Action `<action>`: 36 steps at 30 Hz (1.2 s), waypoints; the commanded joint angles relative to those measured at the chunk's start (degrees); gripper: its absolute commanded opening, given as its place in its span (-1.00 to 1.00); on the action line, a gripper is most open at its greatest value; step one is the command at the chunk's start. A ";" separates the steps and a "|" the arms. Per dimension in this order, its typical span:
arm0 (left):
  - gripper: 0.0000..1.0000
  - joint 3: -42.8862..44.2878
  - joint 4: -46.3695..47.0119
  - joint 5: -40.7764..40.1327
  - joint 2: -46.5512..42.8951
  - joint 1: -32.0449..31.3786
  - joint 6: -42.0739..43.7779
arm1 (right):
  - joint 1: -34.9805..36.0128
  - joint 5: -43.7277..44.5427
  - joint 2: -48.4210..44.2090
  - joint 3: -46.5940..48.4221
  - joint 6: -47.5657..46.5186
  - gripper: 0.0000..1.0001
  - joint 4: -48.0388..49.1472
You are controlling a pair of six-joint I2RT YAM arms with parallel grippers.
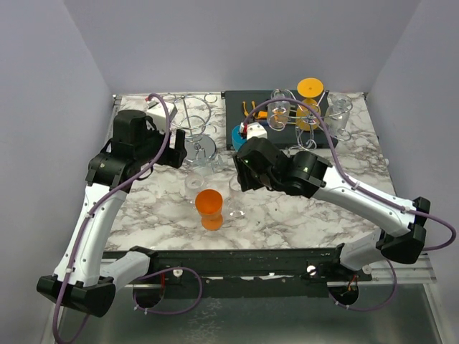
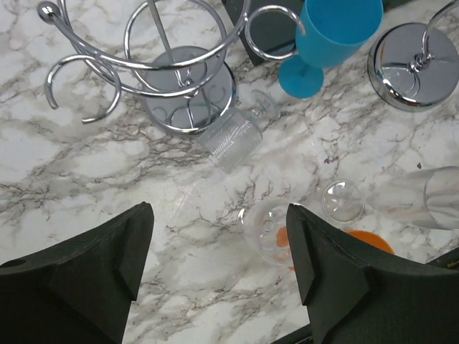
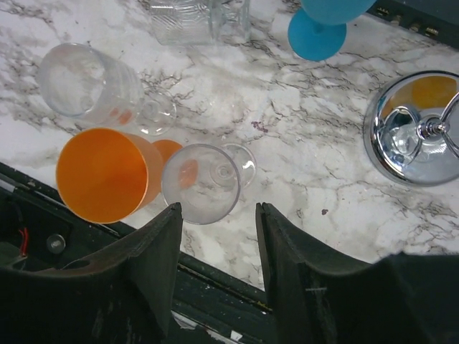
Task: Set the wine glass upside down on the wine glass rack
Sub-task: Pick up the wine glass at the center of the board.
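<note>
Grasp approach: R jaws spread, clear wine glass [image 3: 201,183] standing just ahead, unpinched. L jaws spread, empty. Next prob: straddle bowl, close.

Top external: fixed high behind the black rail [image 1: 237,259], looking down and forward over the whole marble table [image 1: 308,215] to the back wall; widest, farthest view.
Left wrist: close, pointing almost straight down beside the left rack's chrome base [image 2: 188,89].
Right wrist: close too, facing down at the table's near edge, same rail at the lower left.
Shared by all three: orange goblet [image 1: 209,202], blue goblet [image 2: 333,36].
Shared by both wrists: clear wine glass [image 3: 201,183] on its side, second chrome base [image 3: 416,129].
</note>
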 commanded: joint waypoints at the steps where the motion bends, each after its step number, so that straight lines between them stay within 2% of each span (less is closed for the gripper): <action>1: 0.57 -1.95 -0.46 3.58 -1.04 0.26 1.63 | 0.19 3.42 1.53 -2.90 1.82 0.02 0.23; 5: 0.50 -1.74 -0.51 4.41 -0.90 0.26 1.49 | 0.18 4.26 4.32 -2.77 1.62 0.02 0.42; 11: 0.53 -1.25 -1.21 3.49 -1.58 0.26 2.68 | -0.58 4.65 5.38 -0.76 -2.64 0.02 3.18; 21: 0.48 2.77 -5.38 7.89 0.90 0.26 2.57 | -1.66 2.33 5.84 4.49 -6.18 0.02 2.05; 29: 0.35 8.06 -8.95 7.73 4.13 0.26 2.32 | -1.59 0.44 4.55 5.98 -8.35 0.10 6.71; 36: 0.28 10.11 -9.82 8.38 5.65 0.26 3.13 | -1.59 -2.60 8.18 15.29 -11.38 0.27 6.12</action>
